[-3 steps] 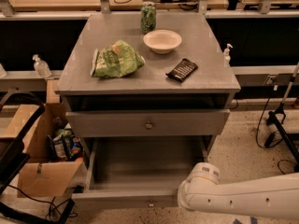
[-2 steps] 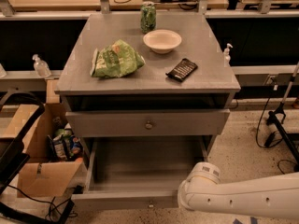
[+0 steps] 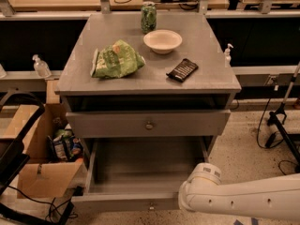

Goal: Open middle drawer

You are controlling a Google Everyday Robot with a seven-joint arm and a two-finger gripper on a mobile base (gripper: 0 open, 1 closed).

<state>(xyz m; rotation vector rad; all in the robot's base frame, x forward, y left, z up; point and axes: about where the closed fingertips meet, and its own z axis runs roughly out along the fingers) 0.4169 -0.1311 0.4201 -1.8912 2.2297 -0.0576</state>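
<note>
Middle drawer (image 3: 108,123), directly beneath the surface (image 3: 150,78), appeared shut, its knob (image 3: 149,124) untouched. The bottom drawer (image 3: 140,170) stood pulled out. Arm (image 3: 243,201) at lower right; gripper beyond view, open or closed I could not tell. Opening remained.

On the grey wooden cabinet (image 3: 140,82), a green crinkled snack bag (image 3: 115,60) is laid at the left and a dark flat packet (image 3: 182,70) at the right. A pale round bowl (image 3: 162,41) is set behind them, and a green can (image 3: 148,17) just behind it. The wide grey wooden middle drawer (image 3: 187,123) is placed above the pulled-out grey bottom drawer (image 3: 145,165). The gripper is hidden from view. The white robot arm (image 3: 243,201) is seen low at the right.
</note>
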